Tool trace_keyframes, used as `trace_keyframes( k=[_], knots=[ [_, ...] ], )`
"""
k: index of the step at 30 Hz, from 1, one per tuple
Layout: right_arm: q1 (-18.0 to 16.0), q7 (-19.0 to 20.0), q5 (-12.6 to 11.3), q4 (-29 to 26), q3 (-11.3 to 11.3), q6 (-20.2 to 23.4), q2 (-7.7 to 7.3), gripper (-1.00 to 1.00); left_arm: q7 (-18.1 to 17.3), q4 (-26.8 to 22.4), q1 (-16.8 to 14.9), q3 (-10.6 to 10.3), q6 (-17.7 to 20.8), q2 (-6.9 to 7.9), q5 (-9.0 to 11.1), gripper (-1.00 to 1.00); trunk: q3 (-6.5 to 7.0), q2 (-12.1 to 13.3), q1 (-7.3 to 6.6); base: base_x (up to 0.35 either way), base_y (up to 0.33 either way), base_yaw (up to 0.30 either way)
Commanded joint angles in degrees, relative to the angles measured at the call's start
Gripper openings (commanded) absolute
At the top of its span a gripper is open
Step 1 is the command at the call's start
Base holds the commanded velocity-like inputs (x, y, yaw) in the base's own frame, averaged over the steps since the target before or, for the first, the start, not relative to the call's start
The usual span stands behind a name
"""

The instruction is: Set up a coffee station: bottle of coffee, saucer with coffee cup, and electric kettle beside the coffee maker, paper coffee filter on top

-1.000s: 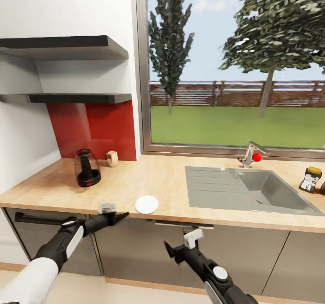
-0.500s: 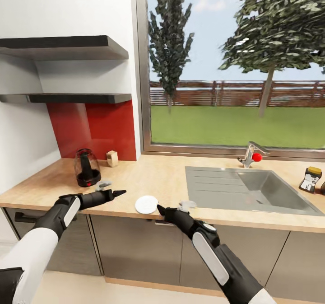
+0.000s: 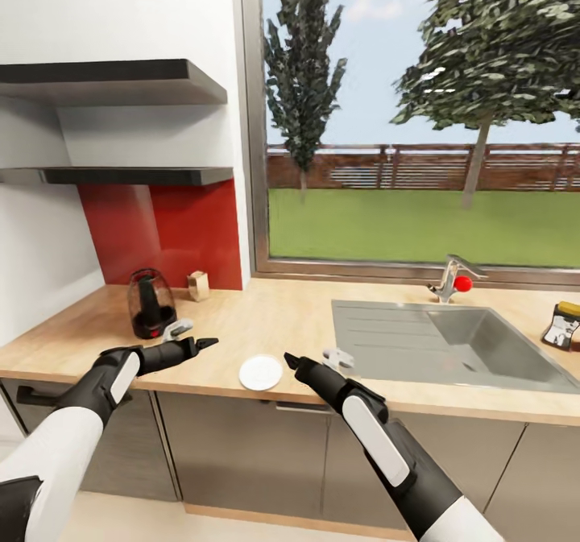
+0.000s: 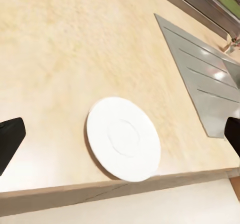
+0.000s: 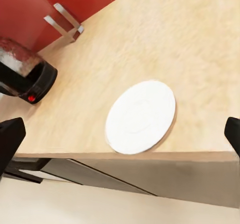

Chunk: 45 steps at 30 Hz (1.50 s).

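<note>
- My left gripper hangs over the front part of the countertop, fingers spread wide; in its wrist view the two dark fingertips sit at opposite edges with nothing between them but worktop and plate.
- My right gripper is likewise spread apart and empty, held above the counter's front edge, touching nothing that I can see.
- The saucer lies flat on the countertop close to the front edge, between my two grippers and apart from both. Being round, it has no long axis to speak of; its face points straight up.
- The electric kettle stands upright towards the back of the counter, beyond my left gripper, with the red spot on its base facing the front edge.
- A small open wooden holder stands against the red backsplash just beside the kettle.
- The bottle of coffee stands upright on the counter beyond the sink, with another dark object right beside it.
</note>
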Motion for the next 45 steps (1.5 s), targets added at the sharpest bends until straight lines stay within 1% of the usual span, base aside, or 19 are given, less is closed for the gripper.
trace_keyframes(
  k=[1, 3, 10, 11, 13, 16, 17, 22, 24, 25, 28, 34, 39, 42, 45],
  knots=[
    [-0.06, -0.49, -0.49, -0.05, 0.09, 0.08, -0.01, 1.0, -0.09, 0.0, -0.04, 0.11, 0.39, -0.04, 0.18, 1.0, -0.12, -0.1, 0.06, 0.327, 0.0, 0.0],
    [-0.06, -0.49, -0.49, 0.0, 0.17, 0.08, 0.0, 1.0, -0.07, 0.0, -0.03, -0.03, 0.39, -0.14, 0.04, 1.0, -0.12, -0.1, 0.06, 0.33, 0.0, 0.0],
    [-0.07, -0.49, -0.56, 3.01, 0.42, 0.08, 0.2, 1.0, -0.03, 0.13, -0.02, -0.11, 0.47, -0.28, -0.19, 1.0, -0.12, -0.1, 0.06, 0.333, 0.0, 0.0],
    [-0.04, -0.49, -0.57, 3.67, 0.44, 0.08, 0.54, 1.0, -0.03, 0.17, 0.01, -0.07, 0.47, -0.28, -0.23, 1.0, -0.12, -0.1, 0.06, 0.207, 0.0, 0.0],
    [0.0, -0.49, -0.52, 3.81, 0.44, 0.08, 0.56, 1.0, 0.03, 0.18, 0.01, -0.04, 0.47, -0.28, -0.25, 1.0, -0.12, -0.1, 0.06, 0.087, 0.0, 0.0],
    [0.02, -0.49, -0.5, 4.35, 0.44, 0.08, 0.53, 1.0, 0.73, 0.18, -0.01, -0.03, 0.47, -0.27, -0.22, 1.0, -0.12, -0.1, 0.06, 0.028, 0.0, 0.0],
    [0.02, -0.43, -0.49, 5.98, 0.5, 0.14, 0.58, 1.0, 1.59, 0.5, 0.01, -0.03, 0.47, -0.29, -0.17, 1.0, -0.12, -0.1, 0.06, 0.146, 0.0, 0.0],
    [0.02, -0.39, -0.52, 6.98, 0.65, 0.24, 0.87, 1.0, 2.01, 0.92, 0.06, -0.03, 0.47, -0.56, -0.03, 1.0, -0.12, -0.1, 0.06, 0.254, 0.0, 0.0],
    [0.08, -0.4, -0.56, 7.09, 0.67, 1.48, 1.34, 1.0, 2.68, 1.07, 0.07, -0.03, 0.53, -0.84, -0.01, 1.0, -0.12, -0.1, 0.06, 0.103, 0.0, 0.0],
    [0.1, -0.4, -0.57, 7.11, 0.65, 2.76, 1.77, 1.0, 3.41, 1.11, 0.09, -0.03, 0.55, -1.09, -0.01, 1.0, -0.12, -0.1, 0.06, 0.041, 0.0, 0.0],
    [0.11, -0.4, -0.58, 7.13, 0.63, 4.59, 2.3, 1.0, 4.78, 1.14, 0.14, 0.03, 0.84, -1.38, 0.24, 1.0, -0.12, -0.1, 0.06, 0.052, 0.02, 0.0],
    [0.14, -0.36, -0.55, 7.13, 0.7, 5.15, 2.59, 1.0, 5.13, 1.15, 0.16, 0.06, 3.57, -1.4, 0.5, 1.0, -0.12, -0.1, 0.06, 0.158, 0.216, 0.0],
    [0.14, -0.39, -0.57, 7.1, 0.66, 5.17, 2.63, 1.0, 5.15, 1.15, 0.17, 0.06, 3.78, -1.42, 0.52, 1.0, -0.12, -0.1, 0.06, 0.103, 0.316, -0.011],
    [0.12, -0.4, -0.58, 7.13, 0.63, 5.17, 2.63, 1.0, 5.12, 1.18, 0.28, 0.06, 3.81, -1.47, 0.52, 1.0, -0.12, -0.1, 0.06, 0.094, 0.323, -0.178],
    [0.18, -0.4, -0.5, 7.61, 0.69, 5.17, 2.65, 1.0, 5.02, 1.17, 2.46, -0.01, 3.83, -2.07, 0.59, 1.0, -0.12, -0.1, 0.06, 0.021, 0.068, -0.054]
  ],
)
